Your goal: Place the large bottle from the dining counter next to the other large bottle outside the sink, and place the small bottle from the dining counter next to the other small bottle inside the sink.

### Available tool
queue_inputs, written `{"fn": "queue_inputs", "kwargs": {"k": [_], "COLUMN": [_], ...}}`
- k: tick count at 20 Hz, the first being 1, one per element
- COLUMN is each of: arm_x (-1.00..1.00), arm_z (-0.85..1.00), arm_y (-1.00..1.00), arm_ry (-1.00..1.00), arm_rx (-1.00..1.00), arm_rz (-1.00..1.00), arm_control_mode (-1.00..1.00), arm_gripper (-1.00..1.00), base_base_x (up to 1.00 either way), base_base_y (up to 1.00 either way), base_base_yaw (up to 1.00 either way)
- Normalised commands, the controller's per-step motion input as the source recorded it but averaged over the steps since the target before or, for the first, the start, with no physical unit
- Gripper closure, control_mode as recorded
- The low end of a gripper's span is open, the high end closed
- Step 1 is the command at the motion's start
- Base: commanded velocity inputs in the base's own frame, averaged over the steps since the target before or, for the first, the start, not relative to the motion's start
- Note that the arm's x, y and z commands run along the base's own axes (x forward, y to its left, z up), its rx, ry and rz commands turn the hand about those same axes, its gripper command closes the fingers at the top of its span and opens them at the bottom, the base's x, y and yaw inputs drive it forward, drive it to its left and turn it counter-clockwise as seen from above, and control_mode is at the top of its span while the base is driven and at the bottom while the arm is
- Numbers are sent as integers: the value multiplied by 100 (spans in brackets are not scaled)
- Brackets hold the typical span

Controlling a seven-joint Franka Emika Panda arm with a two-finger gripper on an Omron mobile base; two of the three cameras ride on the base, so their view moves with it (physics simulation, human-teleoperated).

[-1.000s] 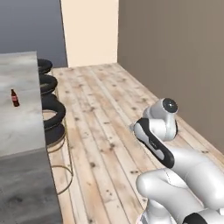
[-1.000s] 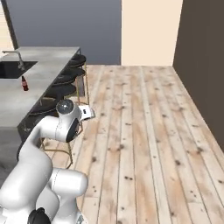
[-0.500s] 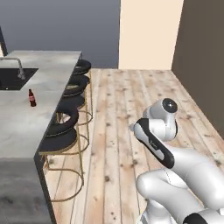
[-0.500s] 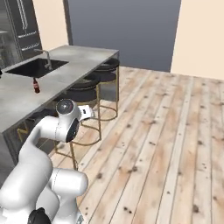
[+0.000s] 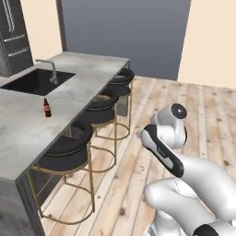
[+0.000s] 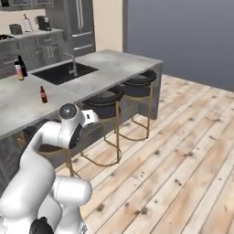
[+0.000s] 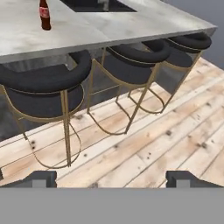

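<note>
Since the earlier frames the view has been swung toward the dining counter (image 5: 69, 99); the small bottle (image 5: 46, 108) stands near the sink (image 5: 34, 81). Stools (image 7: 48, 85) line its edge. The fingers (image 7: 111, 178) are spread wide, empty.

Three black stools (image 7: 127, 61) lining the dining counter (image 7: 109, 30) edge, open wooden floor (image 7: 175, 131) alongside

Base turned; camera views swept across the kitchen.

Both base views have shifted as a whole since the earlier pictures, so the cameras moved, not the things. The dining counter (image 5: 27, 124) now shows far more of its top, with the sink (image 5: 32, 80) and faucet (image 5: 50, 69) come into the left base view. All three stools (image 5: 69, 150) now show. Two tall bottles (image 6: 19, 67) and a fridge (image 6: 80, 23) have entered the right base view.
</note>
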Motion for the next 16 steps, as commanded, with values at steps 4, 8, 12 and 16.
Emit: {"fn": "queue_inputs", "kwargs": {"k": [4, 8, 12, 16], "arm_x": [0, 0, 0, 0], "arm_z": [0, 0, 0, 0], "arm_y": [0, 0, 0, 0], "arm_ry": [0, 0, 0, 0], "arm_rx": [0, 0, 0, 0], "arm_rz": [0, 0, 0, 0], "arm_control_mode": [100, 100, 100, 100], "arm_gripper": [-100, -100, -100, -100], "base_base_x": [81, 79, 69, 38], "base_base_y": [-80, -74, -61, -44], "base_base_yaw": [56, 57, 57, 56]}}
